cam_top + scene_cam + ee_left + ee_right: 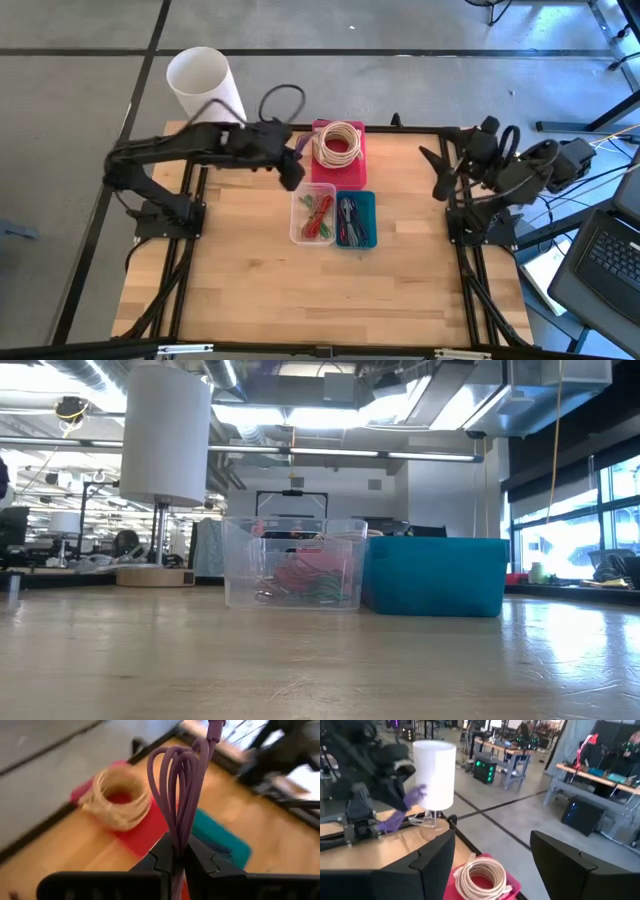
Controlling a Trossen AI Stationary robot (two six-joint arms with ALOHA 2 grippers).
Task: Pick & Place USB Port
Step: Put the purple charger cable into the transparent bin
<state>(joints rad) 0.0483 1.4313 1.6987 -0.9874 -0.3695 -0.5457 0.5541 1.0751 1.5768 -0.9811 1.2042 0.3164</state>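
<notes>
High view: three bins (pixel 333 206), two grippers (pixel 292 165).

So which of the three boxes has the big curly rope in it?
The pink box, the one farthest back on the table. It holds a cream rope coil; the clear box and teal box hold thin coloured cables.

High view looks straight down on the whole table (pixel 300 290). Low view sits at table height, up close to the clear bin (pixel 293 563) and teal bin (pixel 435 576). Both wrist cams look out past their own pincer and share the red tray (pixel 145 832) with the cream cord coil (pixel 482 877).
</notes>
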